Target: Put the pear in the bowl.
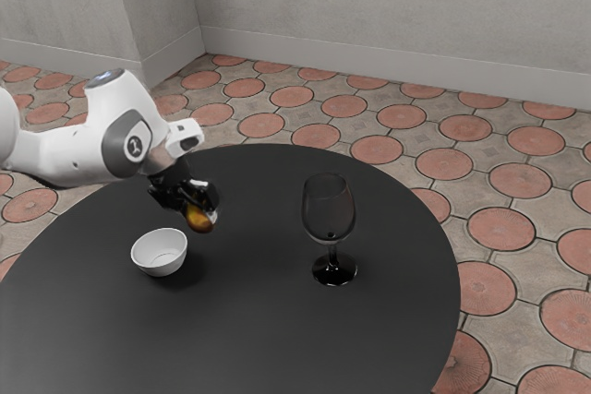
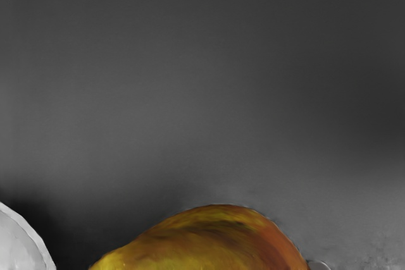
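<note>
Pear comes first, yellow and orange, nearest the wrist view's camera and clamped between the two fingers of the black tool. Seen from the side, it seems to hang above the dark round surface, outside the bowl. The white arm reaches in from the exterior view's left. Just beside the tool, on the near side and a little toward the exterior view's left, sits the white bowl, upright. Farther out, toward the exterior view's right, a dark, see-through wine glass stands upright, well apart from the bowl.
</note>
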Tool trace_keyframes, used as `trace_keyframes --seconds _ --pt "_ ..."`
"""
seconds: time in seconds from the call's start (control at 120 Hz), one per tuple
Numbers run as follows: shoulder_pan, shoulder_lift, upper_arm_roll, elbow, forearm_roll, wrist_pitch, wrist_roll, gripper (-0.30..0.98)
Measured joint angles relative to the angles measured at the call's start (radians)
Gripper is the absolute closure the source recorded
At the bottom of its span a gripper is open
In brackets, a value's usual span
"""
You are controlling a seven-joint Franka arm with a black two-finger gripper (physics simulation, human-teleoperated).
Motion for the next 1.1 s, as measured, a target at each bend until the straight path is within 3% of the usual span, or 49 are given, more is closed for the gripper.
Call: trace_keyframes --seconds 0.208,0.375,0.55,0.8,1.1 --pt "0.095 -0.057 0.000 -0.059 -0.007 -0.045 0.021 0.34" --pt "0.160 -0.018 0.001 -0.062 0.003 -0.071 0.041 0.27" --pt "0.117 0.047 0.001 -0.008 0.023 -0.082 0.059 0.22" --pt "0.120 -0.025 -0.007 0.000 0.064 -0.116 0.082 0.07" --pt "0.156 -0.051 -0.068 0.243 0.229 -0.309 0.120 0.02"
